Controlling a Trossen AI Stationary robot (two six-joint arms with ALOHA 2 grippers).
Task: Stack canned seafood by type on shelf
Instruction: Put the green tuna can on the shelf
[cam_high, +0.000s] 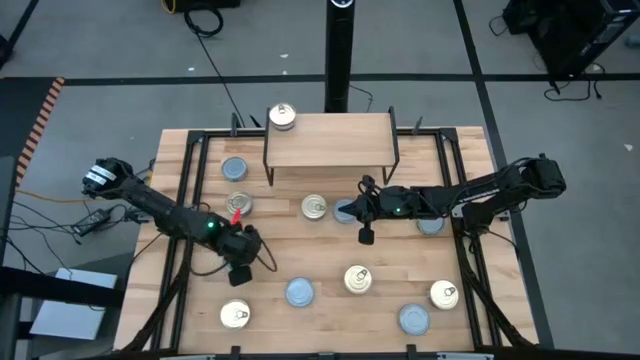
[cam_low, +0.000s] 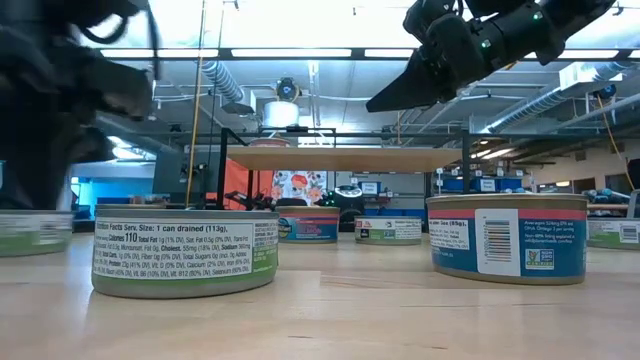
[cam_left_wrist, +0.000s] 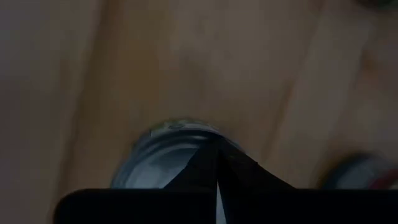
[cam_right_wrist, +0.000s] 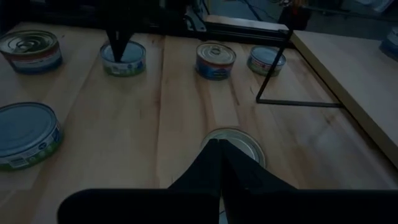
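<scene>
Nearest the low camera: a green-label tin (cam_low: 185, 252) and a blue-label tin (cam_low: 508, 238) on the tabletop (cam_high: 330, 255), with more tins scattered across it. Left gripper (cam_high: 240, 270) is over the left-front area, fingers pinched together and holding nothing, hovering right above a plain grey-top tin (cam_left_wrist: 168, 162); a gold-top tin (cam_high: 238, 205) sits just beyond it toward the shelf. Right gripper (cam_high: 366, 235) is further right, also fully closed and empty, over a plain grey-top tin (cam_right_wrist: 239, 144) just in front of the shelf (cam_high: 330, 140), which carries one tin (cam_high: 282, 117) on its left rear corner.
</scene>
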